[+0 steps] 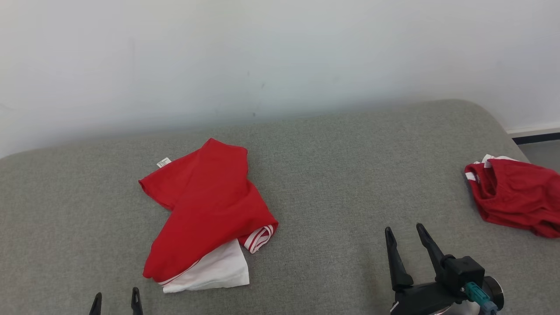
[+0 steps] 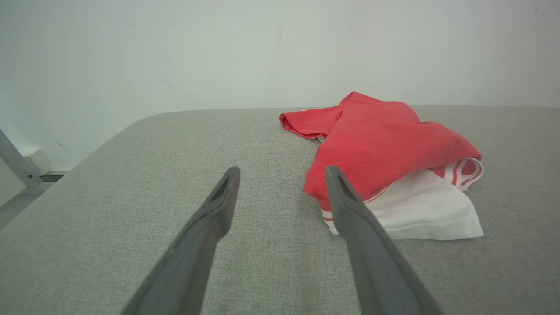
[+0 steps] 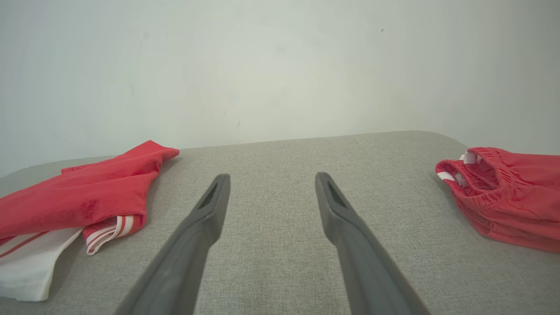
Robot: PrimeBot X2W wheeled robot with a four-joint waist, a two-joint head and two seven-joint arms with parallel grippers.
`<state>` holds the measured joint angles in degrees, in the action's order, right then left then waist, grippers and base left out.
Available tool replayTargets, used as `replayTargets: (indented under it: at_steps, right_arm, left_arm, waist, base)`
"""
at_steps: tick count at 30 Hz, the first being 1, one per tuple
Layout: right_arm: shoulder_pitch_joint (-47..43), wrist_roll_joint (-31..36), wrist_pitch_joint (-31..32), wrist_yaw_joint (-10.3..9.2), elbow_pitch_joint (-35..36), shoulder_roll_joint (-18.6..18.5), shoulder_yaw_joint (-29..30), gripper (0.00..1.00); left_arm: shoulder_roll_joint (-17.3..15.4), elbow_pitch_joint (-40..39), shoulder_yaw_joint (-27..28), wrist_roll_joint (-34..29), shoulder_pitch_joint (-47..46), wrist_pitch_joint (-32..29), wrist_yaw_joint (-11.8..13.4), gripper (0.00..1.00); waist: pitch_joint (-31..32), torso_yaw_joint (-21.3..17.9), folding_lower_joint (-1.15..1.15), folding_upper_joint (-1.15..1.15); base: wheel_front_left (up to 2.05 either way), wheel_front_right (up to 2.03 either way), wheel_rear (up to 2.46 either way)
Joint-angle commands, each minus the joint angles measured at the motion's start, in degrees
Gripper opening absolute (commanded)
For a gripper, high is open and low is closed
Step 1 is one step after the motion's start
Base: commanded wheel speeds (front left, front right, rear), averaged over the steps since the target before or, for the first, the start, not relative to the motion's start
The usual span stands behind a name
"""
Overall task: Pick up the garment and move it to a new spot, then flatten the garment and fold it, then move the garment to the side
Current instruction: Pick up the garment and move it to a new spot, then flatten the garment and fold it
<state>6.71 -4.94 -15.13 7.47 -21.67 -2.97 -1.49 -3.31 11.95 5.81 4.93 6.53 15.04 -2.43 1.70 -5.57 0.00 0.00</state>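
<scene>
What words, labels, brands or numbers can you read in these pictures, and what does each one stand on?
White tag at the far edge of the red and white garment: it carries print, too small and blurred to read.
No other writing is legible in any view.

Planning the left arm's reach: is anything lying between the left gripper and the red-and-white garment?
Nothing visible does. Only bare grey upholstery lies between the open left gripper and the red-and-white garment; the other red garment sits far to the right.
</scene>
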Motion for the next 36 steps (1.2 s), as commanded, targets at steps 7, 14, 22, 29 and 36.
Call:
replayTargets:
  at_steps: [7, 14, 22, 29, 36]
  right_arm:
    - [1.0, -0.5, 0.0, 0.02, -0.4, 0.1, -5.5, 1.00]
    - [2.7, -1.7, 0.0, 0.02, -2.6, 0.1, -11.9, 1.00]
    - [4.9, -3.2, 0.0, 0.02, -7.4, 0.1, -16.8, 1.00]
    - [7.7, -4.2, 0.0, 0.02, -14.4, 0.1, -17.5, 1.00]
    - [9.5, -4.9, 0.0, 0.02, -20.9, 0.1, -17.1, 0.98]
  left_arm:
    - [0.4, 1.3, -1.6, -0.8, -2.2, 0.2, -0.4, 1.00]
    - [0.5, 2.3, -5.4, 0.0, -3.1, 0.2, -1.0, 1.00]
    - [0.4, 2.7, -7.8, 0.5, -3.7, 0.2, -1.1, 1.00]
    - [0.5, 2.4, -8.6, 0.8, -4.1, 0.2, -1.0, 1.00]
    - [0.5, 1.9, -8.8, 1.3, -3.9, 0.2, -0.7, 1.00]
  waist:
    - [-1.4, 3.2, 0.00, 0.00]
    - [-2.6, 9.6, 0.00, 0.00]
    - [-4.9, 16.9, 0.00, 0.00]
    - [-7.1, 22.8, 0.00, 0.00]
    - [-8.0, 25.2, 0.00, 0.00]
  base:
    - [0.00, 0.00, 0.00]
    - [0.00, 0.00, 0.00]
    - [0.00, 0.00, 0.00]
    - [0.00, 0.00, 0.00]
    - [0.00, 0.00, 0.00]
